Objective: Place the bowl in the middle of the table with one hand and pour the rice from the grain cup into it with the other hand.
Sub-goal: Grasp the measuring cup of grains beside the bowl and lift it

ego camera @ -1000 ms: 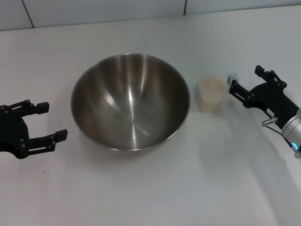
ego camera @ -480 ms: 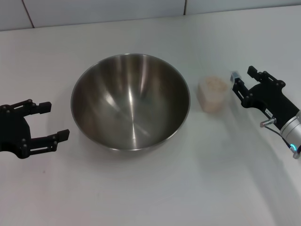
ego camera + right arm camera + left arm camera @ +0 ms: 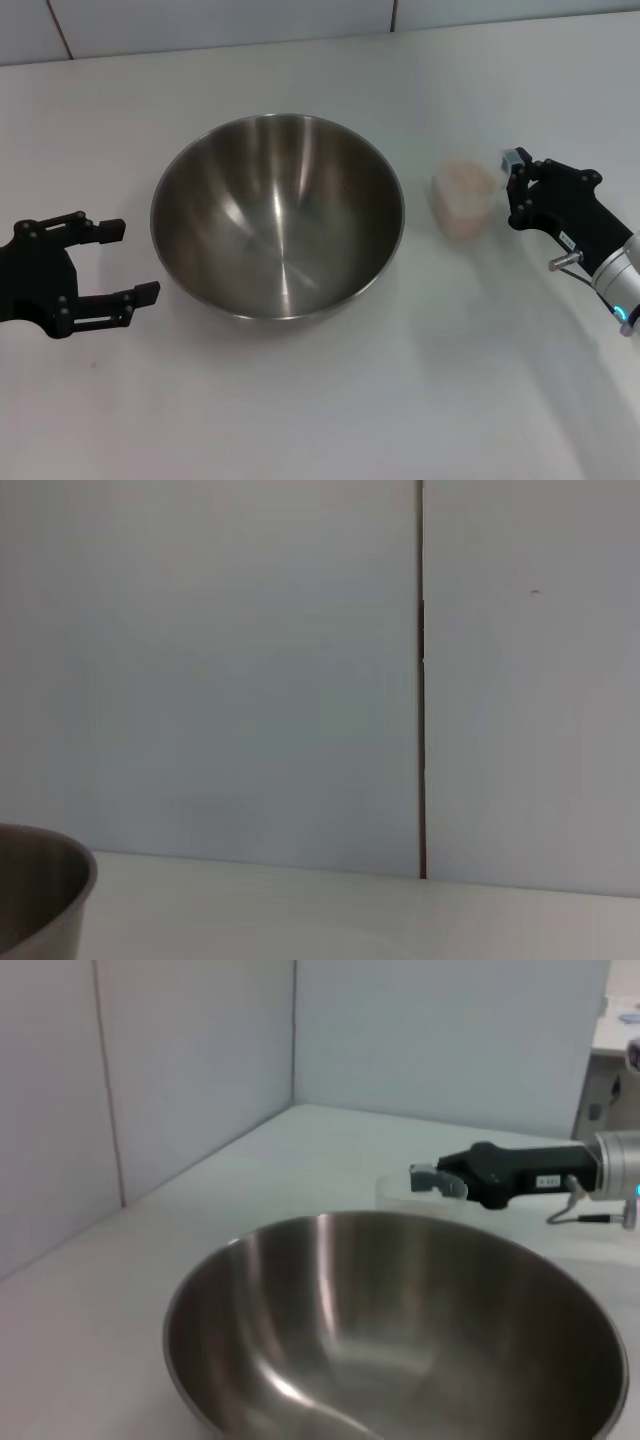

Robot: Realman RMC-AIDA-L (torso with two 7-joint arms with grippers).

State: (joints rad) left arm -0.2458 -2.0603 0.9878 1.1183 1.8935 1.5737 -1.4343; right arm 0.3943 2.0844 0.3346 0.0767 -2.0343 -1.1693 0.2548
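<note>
The bowl point(image 3: 278, 215) is seen standing upright near the middle of the counter point(image 3: 320, 400), empty inside, so the placing step can be judged done and the pouring step not yet begun. The grain cup point(image 3: 464, 197) stands upright on the counter just beside the bowl's right edge, apart from it, with the rice point(image 3: 466, 179) lying well below the rim. The right gripper point(image 3: 512, 190) is found immediately to the right of the cup, at the cup's own height, its jaws pointed toward the cup and the bowl beyond; from the head view the jaws appear narrowly set with one tip at the cup's wall, but whether the cup is clasped cannot be told. The cup thus lies between the right jaws and the bowl, in line with the gripper's long axis, and the right arm is by far the nearer one. In the left wrist view the same gripper is seen past the bowl's far rim. The left gripper point(image 3: 115, 262) is held left of the bowl, clear of its rim, its jaws spread wide and holding nothing. A firm side grasp is judged necessary before any lift and tilt over the rim.
</note>
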